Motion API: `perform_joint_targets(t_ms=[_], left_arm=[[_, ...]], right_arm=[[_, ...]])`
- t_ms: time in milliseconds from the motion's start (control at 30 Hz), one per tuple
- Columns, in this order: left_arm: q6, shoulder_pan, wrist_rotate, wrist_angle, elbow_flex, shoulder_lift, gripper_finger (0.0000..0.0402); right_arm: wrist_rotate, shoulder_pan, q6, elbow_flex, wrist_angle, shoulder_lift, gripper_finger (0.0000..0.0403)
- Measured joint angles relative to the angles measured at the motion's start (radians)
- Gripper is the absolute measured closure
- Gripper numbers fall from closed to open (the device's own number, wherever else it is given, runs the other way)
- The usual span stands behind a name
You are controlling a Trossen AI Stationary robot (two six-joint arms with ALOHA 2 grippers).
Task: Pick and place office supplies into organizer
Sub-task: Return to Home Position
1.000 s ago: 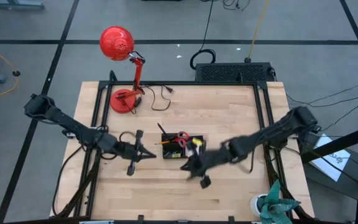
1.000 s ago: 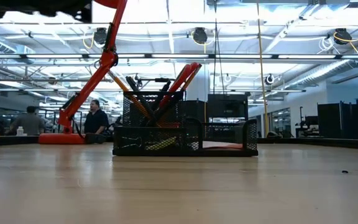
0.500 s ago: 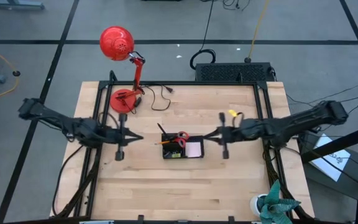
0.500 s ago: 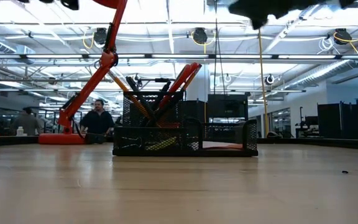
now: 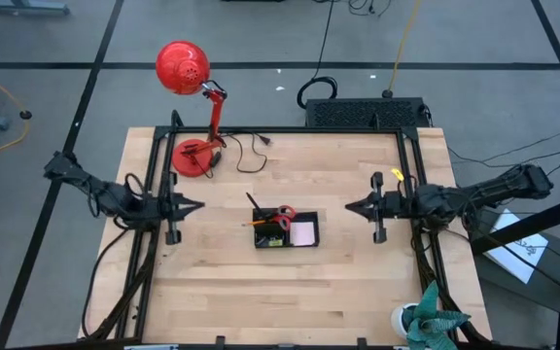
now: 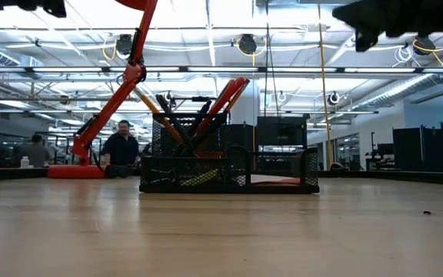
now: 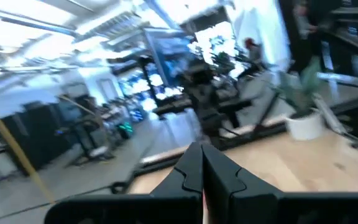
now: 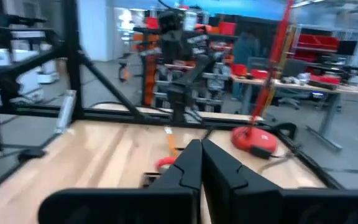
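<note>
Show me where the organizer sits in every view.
High view: organizer near picture centre.
Low view: organizer at centre, mesh wall facing.
Left wrist view: not visible.
Right wrist view: organizer edge low, beyond the right pincer.
Shared landmark: red desk lamp, absent only from left wrist view.

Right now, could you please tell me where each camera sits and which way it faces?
High: above the table, looking straight down; shows both arms, left gripper and right gripper pointing inward.
Low: table-top height, level across at the organizer; arms at top corners.
Left wrist: faces the right arm; own shut fingers.
Right wrist: faces the left arm and red lamp; own shut fingers.
High and low share the organizer.
</note>
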Motion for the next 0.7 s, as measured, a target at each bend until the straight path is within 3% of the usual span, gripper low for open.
perform_joint_targets(t_ms=[267,467,567,700], left_arm=[[-0.072,0.161,0.089,0.002,-0.028,-0.014,0.0401],[-0.112,0.141,0.096,-0.133,-0.037,-0.138,0.0401],[-0.059,0.143,0.137,-0.024,-0.091,-0.186,0.0401],[-0.059,0.174,0.052,-0.071,-0.127,-0.249,0.0401]], right_arm=[[-0.234,-0.225,0.095,-0.01,0.027,-0.029,0.0403],[-0.257,-0.229,0.109,-0.041,0.003,-0.115,0.0403],[-0.225,-0.222,0.113,-0.104,0.097,-0.138,0.0403],[-0.183,-0.231,0.112,-0.168,0.161,-0.166,0.0403]])
